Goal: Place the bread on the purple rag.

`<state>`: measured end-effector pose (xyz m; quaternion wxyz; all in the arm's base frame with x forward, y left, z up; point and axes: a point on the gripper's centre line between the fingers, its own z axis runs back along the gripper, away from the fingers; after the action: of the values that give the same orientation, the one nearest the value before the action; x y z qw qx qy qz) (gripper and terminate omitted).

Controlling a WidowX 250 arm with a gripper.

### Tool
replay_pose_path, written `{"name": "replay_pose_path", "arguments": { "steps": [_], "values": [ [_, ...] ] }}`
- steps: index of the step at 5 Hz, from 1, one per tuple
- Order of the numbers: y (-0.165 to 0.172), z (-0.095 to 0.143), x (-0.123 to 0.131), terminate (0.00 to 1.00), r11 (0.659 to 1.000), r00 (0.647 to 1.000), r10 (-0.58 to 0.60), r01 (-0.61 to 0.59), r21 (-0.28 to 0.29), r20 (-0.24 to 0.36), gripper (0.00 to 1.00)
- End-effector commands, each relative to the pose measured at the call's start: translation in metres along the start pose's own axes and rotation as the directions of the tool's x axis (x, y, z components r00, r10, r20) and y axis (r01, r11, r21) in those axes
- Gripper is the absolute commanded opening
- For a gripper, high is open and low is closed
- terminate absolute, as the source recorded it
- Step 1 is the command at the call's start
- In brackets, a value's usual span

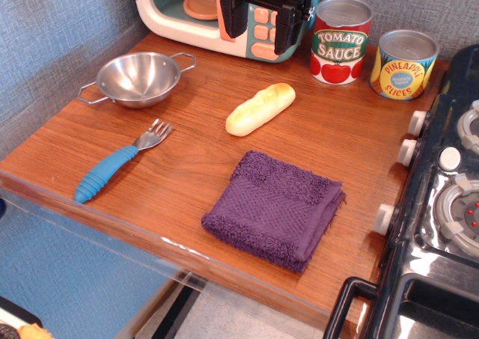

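The bread (260, 108) is a pale yellow toy baguette with a golden-brown end, lying diagonally on the wooden counter. The purple rag (275, 209) lies flat on the counter in front of it, a short gap away, with nothing on it. My gripper (260, 22) is black and hangs at the top of the view, above and behind the bread, in front of the toy microwave. Its two fingers (232, 19) stand apart with nothing between them, so it is open and empty.
A toy microwave (179, 13) stands at the back. A tomato sauce can (340, 41) and a pineapple slices can (403, 64) stand back right. A metal bowl (139, 78) and a blue-handled fork (120, 162) lie left. A toy stove (441, 204) borders the right edge.
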<state>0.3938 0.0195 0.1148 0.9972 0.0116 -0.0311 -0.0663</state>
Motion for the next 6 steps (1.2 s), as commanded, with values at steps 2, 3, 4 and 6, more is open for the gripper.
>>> {"name": "replay_pose_path", "arguments": {
  "steps": [2, 3, 4, 6],
  "values": [
    [0.007, -0.023, 0.001, 0.00, 1.000, 0.999, 0.025, -0.025, -0.006, -0.026, 1.00],
    [0.009, -0.052, 0.001, 0.00, 0.999, 0.999, 0.034, -0.034, 0.004, -0.005, 1.00],
    [0.013, -0.080, 0.003, 0.00, 0.999, 1.000, -0.004, 0.004, 0.049, -0.007, 1.00],
    [0.015, -0.119, 0.008, 0.00, 0.997, 0.996, -0.075, 0.076, -0.033, 0.042, 1.00]
  ]
}}
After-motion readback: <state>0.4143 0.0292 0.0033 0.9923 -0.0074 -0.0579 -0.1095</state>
